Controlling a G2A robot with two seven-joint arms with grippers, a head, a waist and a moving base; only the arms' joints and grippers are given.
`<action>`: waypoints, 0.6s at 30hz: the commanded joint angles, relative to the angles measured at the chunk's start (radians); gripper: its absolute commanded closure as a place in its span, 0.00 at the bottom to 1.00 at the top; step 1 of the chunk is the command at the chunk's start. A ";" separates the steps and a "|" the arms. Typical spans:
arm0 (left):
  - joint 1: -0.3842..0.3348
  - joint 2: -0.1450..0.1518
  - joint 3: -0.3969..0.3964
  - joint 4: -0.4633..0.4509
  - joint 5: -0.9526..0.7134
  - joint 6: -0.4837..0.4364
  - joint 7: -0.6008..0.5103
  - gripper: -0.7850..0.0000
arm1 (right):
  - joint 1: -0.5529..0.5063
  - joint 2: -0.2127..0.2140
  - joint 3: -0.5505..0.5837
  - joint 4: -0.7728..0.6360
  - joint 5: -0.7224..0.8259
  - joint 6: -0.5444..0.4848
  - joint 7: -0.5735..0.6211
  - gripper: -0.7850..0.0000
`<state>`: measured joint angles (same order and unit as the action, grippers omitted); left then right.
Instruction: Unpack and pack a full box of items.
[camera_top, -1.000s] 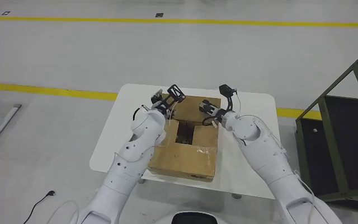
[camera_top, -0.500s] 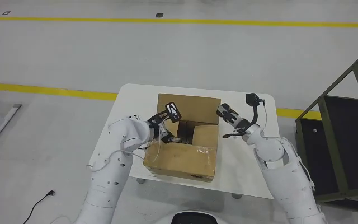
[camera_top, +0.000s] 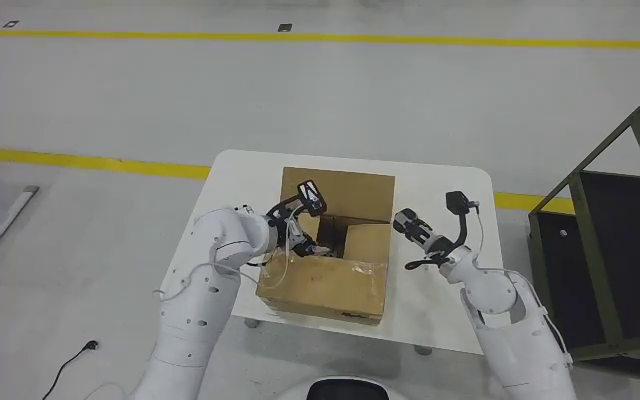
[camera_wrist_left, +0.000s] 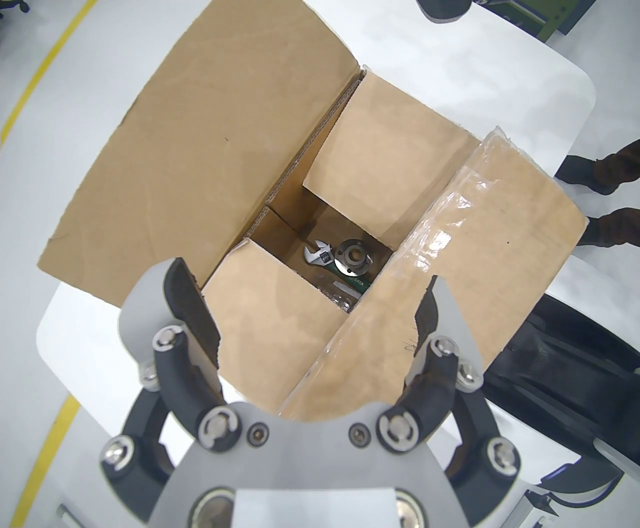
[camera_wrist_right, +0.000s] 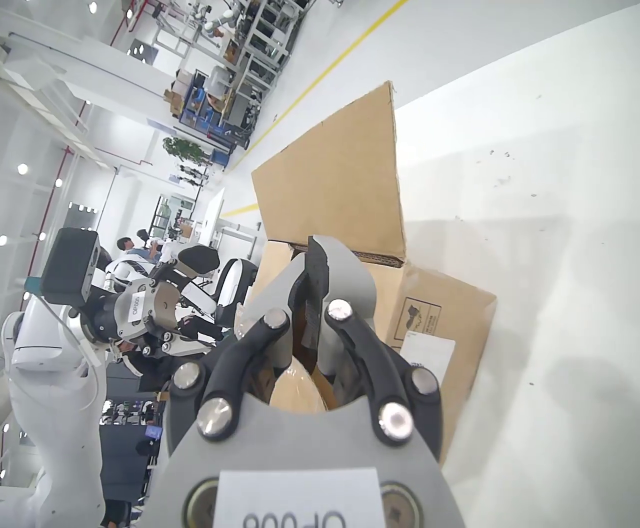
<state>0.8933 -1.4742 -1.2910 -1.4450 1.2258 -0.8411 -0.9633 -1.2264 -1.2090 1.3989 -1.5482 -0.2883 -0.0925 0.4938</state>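
Note:
An open cardboard box (camera_top: 325, 285) stands in the middle of the white table (camera_top: 440, 190), its far flap (camera_top: 340, 190) folded up and back. Deep inside lie an adjustable wrench (camera_wrist_left: 320, 257) and a round metal flange (camera_wrist_left: 352, 257), partly covered by the inner flaps (camera_wrist_left: 270, 320). My left gripper (camera_wrist_left: 310, 295) hangs open over the box's left part (camera_top: 298, 232), with nothing between its fingers. Beside the box's right wall my right gripper (camera_top: 405, 222) is shut and empty, its fingertips (camera_wrist_right: 315, 270) facing the box (camera_wrist_right: 440, 310).
A green metal rack (camera_top: 590, 260) stands off the table's right side. Bare tabletop (camera_top: 440, 300) lies to the right of the box, and a narrower strip (camera_top: 215, 230) to its left.
Both grippers have left the far flap, which now stands folded back. The right arm has drawn away to the right of the box, and the left has come back over its left part.

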 joint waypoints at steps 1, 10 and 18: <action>0.001 -0.001 0.021 0.039 -0.095 -0.002 -0.014 0.00 | 0.002 0.000 -0.001 0.004 0.003 0.000 -0.001 1.00; -0.204 0.028 0.267 0.244 -0.547 0.204 -0.220 0.00 | -0.019 0.006 0.029 0.009 0.015 -0.011 -0.014 1.00; -0.384 0.080 0.538 0.378 -0.703 0.230 -0.246 0.00 | -0.055 0.010 0.049 -0.011 0.019 -0.013 -0.030 1.00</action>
<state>0.5285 -1.3987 -0.7893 -1.0877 0.5413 -0.6047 -1.2159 -1.2773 -1.1989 1.4475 -1.5581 -0.2701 -0.1048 0.4669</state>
